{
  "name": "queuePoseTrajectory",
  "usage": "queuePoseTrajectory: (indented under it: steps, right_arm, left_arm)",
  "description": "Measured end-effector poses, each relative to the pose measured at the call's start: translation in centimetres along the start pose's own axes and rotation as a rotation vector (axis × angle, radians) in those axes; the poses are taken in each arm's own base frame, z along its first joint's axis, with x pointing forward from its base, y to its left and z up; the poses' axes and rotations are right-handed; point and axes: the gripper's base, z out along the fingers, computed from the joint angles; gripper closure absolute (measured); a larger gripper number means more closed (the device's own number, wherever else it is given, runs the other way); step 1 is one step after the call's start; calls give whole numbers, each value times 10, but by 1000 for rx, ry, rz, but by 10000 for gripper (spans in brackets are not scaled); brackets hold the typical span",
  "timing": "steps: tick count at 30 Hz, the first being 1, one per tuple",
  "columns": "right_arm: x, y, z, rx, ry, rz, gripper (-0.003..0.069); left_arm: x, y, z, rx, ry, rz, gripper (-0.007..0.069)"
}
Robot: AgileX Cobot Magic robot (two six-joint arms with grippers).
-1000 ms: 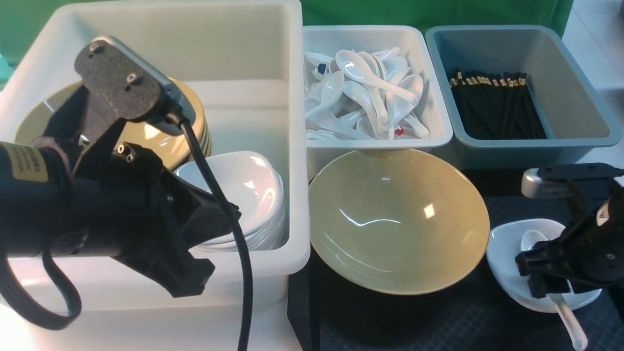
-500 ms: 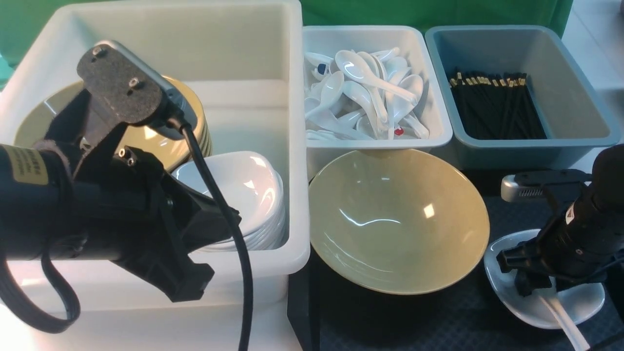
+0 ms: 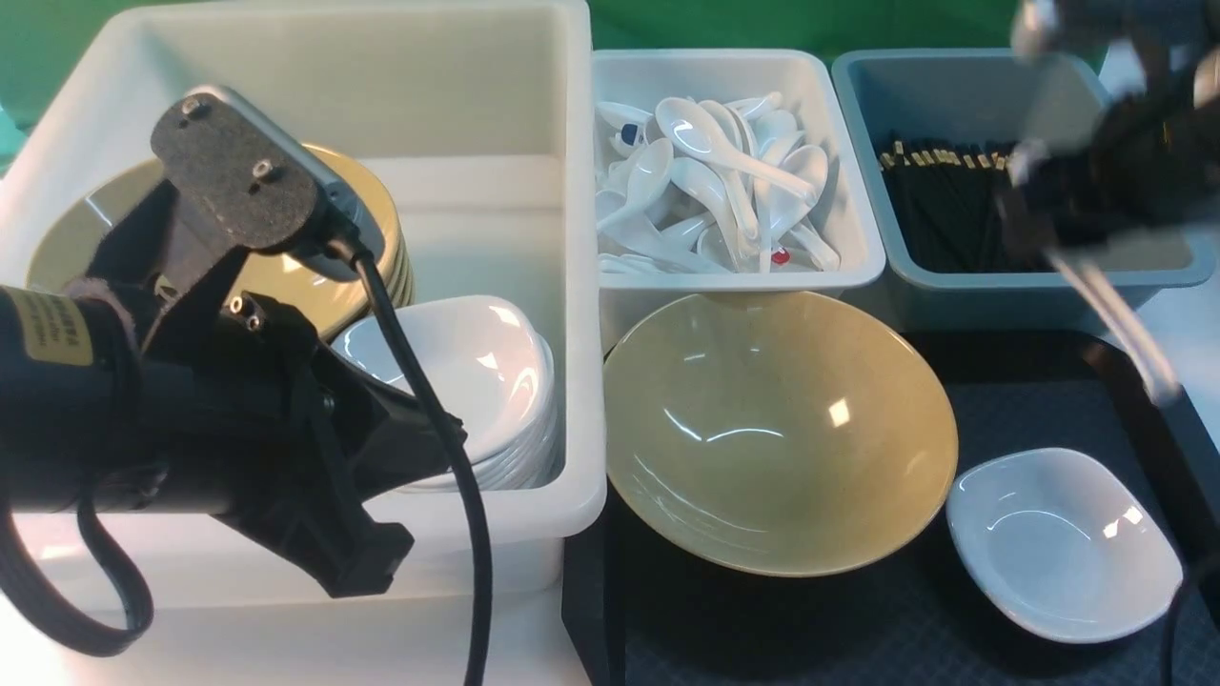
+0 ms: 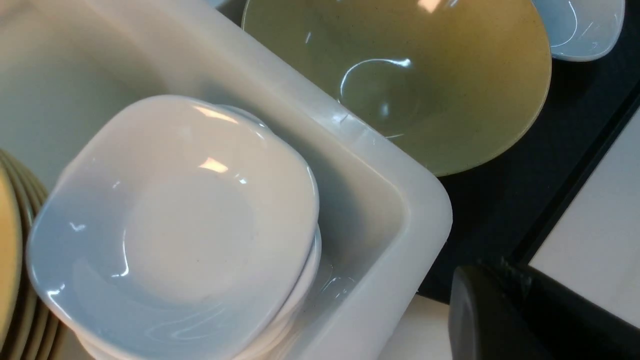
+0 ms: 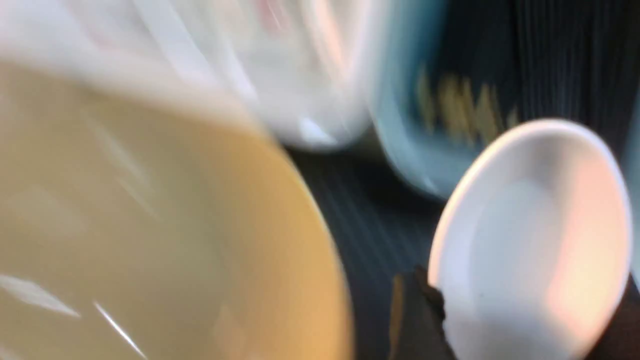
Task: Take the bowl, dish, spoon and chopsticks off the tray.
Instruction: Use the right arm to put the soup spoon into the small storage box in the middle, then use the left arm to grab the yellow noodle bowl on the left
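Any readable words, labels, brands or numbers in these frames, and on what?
Yellow label on the left arm: printed lines, too small to read.
Red mark and blue mark among the spoons in the white tub: too small to read.
Nothing else carries text.

PLACE: robot test bench staged as a canteen dish-return station | BACKDROP: green cloth (image 3: 810,24) behind | SORTING: white tub (image 3: 581,429) with stacked bowls (image 3: 71,243) and dishes (image 3: 467,372); small tub (image 3: 724,281) heaped with spoons (image 3: 705,181); blue tub (image 3: 953,90) of chopsticks (image 3: 939,219) | SURFACE: black tray (image 3: 810,629) in front | RIG: cabled robot arm (image 3: 191,429) over the tubs
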Motion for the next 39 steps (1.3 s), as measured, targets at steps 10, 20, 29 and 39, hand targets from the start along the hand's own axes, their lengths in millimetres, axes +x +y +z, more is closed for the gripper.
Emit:
queuePoseTrajectory:
  steps: [10,20,29,39]
  right_arm:
    - [-97,52,99,-191,-202,-26,271]
    - [-120,49,136,-194,-71,-15,99]
    - [-129,47,-3,-148,-197,-172,87]
    - [-30,28,-83,-24,-12,-284,233]
  left_arm:
    - [-1,0,0,0,-9,-30,640]
    - [-6,1,3,23,47,-123,637]
    - [-84,22,44,101,157,-62,538]
    - [-134,27,148,106,372,82,164]
